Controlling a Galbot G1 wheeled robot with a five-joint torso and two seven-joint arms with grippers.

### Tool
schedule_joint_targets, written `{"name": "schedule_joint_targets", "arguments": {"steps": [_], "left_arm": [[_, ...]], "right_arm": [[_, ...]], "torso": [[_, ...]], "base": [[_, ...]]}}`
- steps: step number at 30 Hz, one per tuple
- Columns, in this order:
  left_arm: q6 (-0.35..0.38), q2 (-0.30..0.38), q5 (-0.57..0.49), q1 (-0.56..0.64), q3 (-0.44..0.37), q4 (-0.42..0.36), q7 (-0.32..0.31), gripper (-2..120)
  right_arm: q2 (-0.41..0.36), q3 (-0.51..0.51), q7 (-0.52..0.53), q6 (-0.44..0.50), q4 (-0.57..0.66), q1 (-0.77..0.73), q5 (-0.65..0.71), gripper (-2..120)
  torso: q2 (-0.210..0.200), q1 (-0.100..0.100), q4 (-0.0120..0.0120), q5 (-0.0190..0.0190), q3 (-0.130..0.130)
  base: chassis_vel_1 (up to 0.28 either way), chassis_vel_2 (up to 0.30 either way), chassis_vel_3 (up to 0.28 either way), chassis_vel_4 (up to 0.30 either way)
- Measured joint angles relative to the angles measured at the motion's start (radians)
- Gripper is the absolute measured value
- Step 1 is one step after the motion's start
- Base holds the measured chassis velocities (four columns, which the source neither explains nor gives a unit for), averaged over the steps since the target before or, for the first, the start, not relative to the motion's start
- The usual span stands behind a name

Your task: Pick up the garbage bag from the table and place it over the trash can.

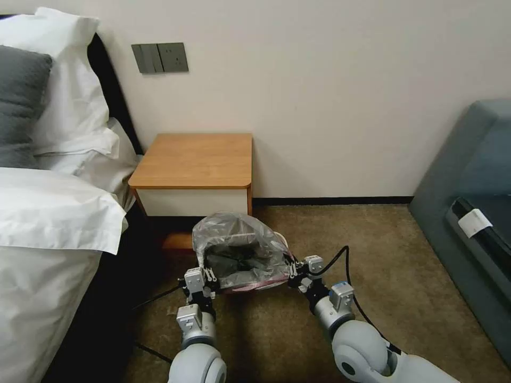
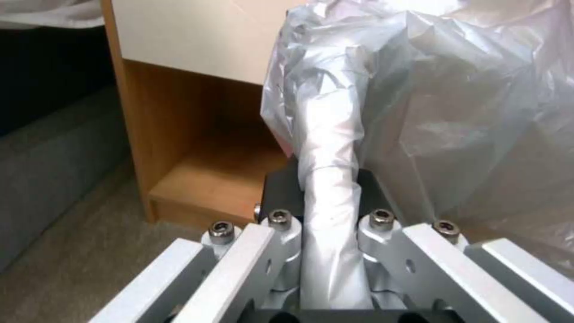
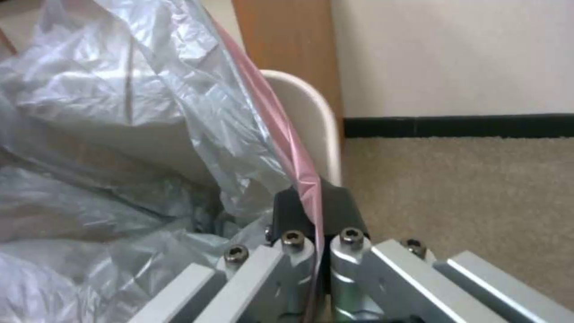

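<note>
We hold the garbage bag (image 1: 239, 250) stretched between us, our left gripper (image 1: 204, 281) clenched on a twisted fold and our right gripper (image 1: 294, 270) pinching the pink-red rim. It billows over the trash can (image 3: 311, 125) on the carpet (image 1: 404, 266). Beyond stands the table (image 1: 197, 159) against the wall (image 1: 319, 80).

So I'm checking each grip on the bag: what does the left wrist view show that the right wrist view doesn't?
Left wrist view alone: the left gripper shut on a bunched grey fold of the garbage bag, with the table and its open shelf behind.
Right wrist view alone: the right gripper shut on the bag's pink rim, the trash can rim behind it, and the black baseboard.
Both: crinkled bag plastic and carpet.
</note>
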Motion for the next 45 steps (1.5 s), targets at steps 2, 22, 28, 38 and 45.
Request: {"name": "schedule_joint_targets", "arguments": {"steps": [2, 22, 28, 38, 45], "left_arm": [[-0.001, 0.0, 0.0, 0.001, 0.0, 0.0, 0.0, 7], [-0.003, 0.004, -0.008, 0.004, 0.008, -0.015, 0.005, 7], [-0.004, 0.005, -0.008, 0.008, 0.014, -0.015, 0.006, 7], [-0.006, 0.011, -0.007, 0.016, 0.009, -0.019, 0.01, 7], [-0.007, 0.01, -0.006, 0.015, 0.002, -0.019, 0.01, 7]], "right_arm": [[-0.001, -0.001, 0.01, -0.005, -0.003, 0.004, 0.0, 0], [0.007, -0.016, 0.052, -0.035, -0.075, 0.067, 0.012, 0], [0.026, -0.034, 0.049, -0.031, -0.13, 0.108, 0.014, 0], [0.061, -0.06, 0.04, -0.024, -0.225, 0.19, 0.031, 0], [0.087, -0.07, 0.036, -0.028, -0.264, 0.206, 0.032, 0]], "torso": [[0.0, 0.0, 0.0, 0.0001, 0.0], [0.0, 0.0, 0.0, 0.0006, 0.0], [0.0, 0.0, 0.0, 0.0005, 0.0], [0.0, 0.0, 0.0002, 0.0005, 0.0], [0.0, 0.0, 0.0, 0.0005, 0.0]], "base": [[0.0, 0.0, 0.0, 0.0], [0.0, 0.0, 0.0, 0.0], [0.0, 0.0, 0.0, 0.0], [0.0, 0.0, 0.0, 0.0], [0.0, 0.0, 0.0, 0.0]]}}
